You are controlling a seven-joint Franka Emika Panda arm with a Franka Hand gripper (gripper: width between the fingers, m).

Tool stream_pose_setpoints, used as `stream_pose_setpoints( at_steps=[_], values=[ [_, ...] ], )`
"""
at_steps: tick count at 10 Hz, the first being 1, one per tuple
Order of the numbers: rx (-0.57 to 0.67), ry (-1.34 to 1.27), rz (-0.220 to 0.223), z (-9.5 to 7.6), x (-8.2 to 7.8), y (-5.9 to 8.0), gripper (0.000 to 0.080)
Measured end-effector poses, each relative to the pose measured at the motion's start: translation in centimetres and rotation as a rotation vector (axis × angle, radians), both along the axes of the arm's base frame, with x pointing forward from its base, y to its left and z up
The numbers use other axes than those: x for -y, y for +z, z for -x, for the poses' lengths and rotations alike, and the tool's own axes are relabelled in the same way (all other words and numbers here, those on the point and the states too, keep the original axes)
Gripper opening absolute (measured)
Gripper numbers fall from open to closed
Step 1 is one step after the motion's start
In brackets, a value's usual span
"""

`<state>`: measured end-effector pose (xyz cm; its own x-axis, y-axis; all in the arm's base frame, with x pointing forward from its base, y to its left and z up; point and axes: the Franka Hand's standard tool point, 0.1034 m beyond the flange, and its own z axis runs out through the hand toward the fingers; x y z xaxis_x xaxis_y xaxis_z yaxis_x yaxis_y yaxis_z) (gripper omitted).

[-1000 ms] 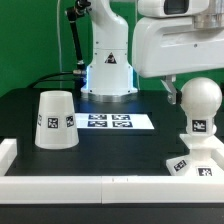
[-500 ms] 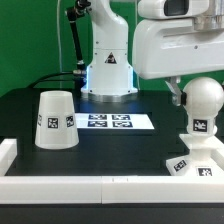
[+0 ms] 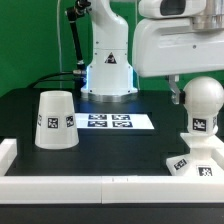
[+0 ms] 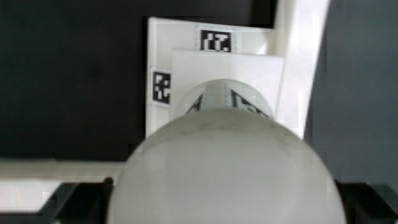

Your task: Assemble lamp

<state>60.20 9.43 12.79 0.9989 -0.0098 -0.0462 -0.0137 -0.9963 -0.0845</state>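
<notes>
The ball-shaped bulb (image 3: 204,98) stands upright on the neck of the blocky square base (image 3: 192,163) at the exterior view's right, by the front rail. My gripper (image 3: 196,95) comes down from above and is shut on the bulb, with one finger (image 3: 175,92) showing at its left. In the wrist view the bulb (image 4: 222,160) fills the space between my gripper's (image 4: 217,208) dark fingers, with the tagged base (image 4: 214,55) beyond it. The tapered shade (image 3: 55,120) stands alone, wide end down, at the exterior view's left.
The marker board (image 3: 110,122) lies flat in the middle of the black table. A white rail (image 3: 90,186) runs along the front edge and turns up at the left corner (image 3: 6,150). The arm's base (image 3: 108,60) stands at the back.
My gripper has closed on the bulb. The shade and the base have not moved.
</notes>
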Motion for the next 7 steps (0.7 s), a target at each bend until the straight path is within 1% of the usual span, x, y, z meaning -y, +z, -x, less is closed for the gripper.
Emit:
stream_pose_setpoints(
  at_steps=[3, 5, 7],
  values=[
    [-0.014, -0.383, 0.020, 0.31, 0.30, -0.20, 0.0579],
    [-0.028, -0.542, 0.027, 0.34, 0.44, -0.26, 0.0579],
    [-0.052, -0.755, 0.031, 0.41, 0.52, -0.29, 0.0579]
  ],
)
